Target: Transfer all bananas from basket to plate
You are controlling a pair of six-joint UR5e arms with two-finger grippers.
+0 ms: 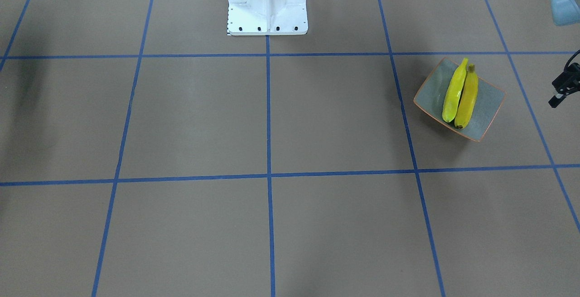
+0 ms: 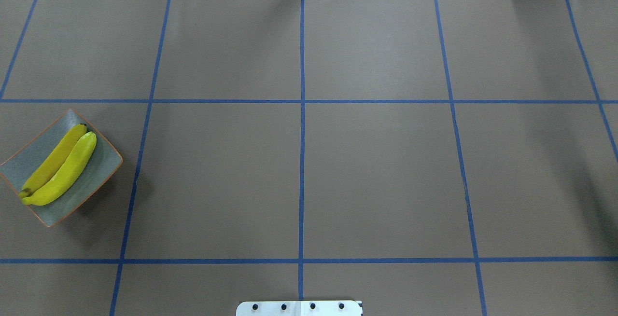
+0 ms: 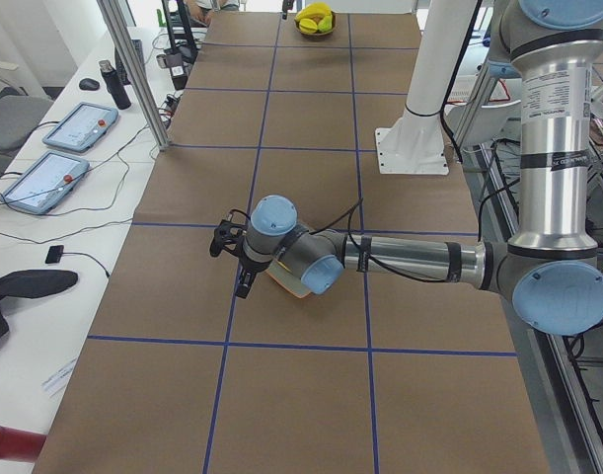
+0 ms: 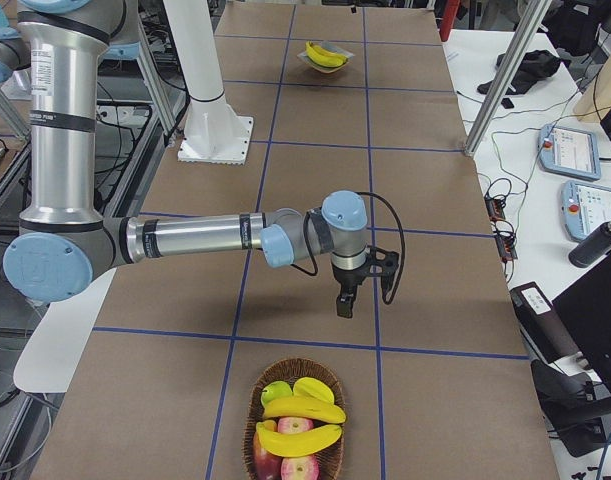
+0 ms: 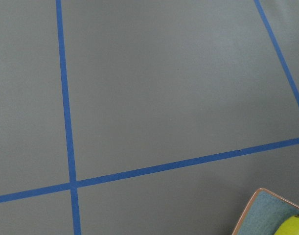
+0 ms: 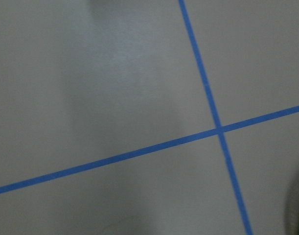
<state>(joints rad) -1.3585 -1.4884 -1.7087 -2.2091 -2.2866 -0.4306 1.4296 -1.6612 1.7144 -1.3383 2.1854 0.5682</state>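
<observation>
Judging from how things lie, we take the step in hand to be fetching the next banana from the basket (image 4: 297, 366). It sits at the table's end on the robot's right, with at least two bananas (image 4: 303, 409) lying on top of red apples (image 4: 307, 468). Two more bananas (image 2: 60, 169) already lie side by side, touching, on the plate (image 2: 101, 171) at the opposite end, well apart from the basket. Our right gripper (image 4: 344, 305) hangs over bare table near the basket's rim, fingers pointing down. They are wide apart, and the same goes for the left gripper (image 3: 232, 265), which hovers just beside the plate. To do this well, we should come down over the middle of the topmost banana, close across its narrow width, and lift straight up so its neighbours and the rim are not dragged. We should then set it in the bare strip of plate beside the pair
</observation>
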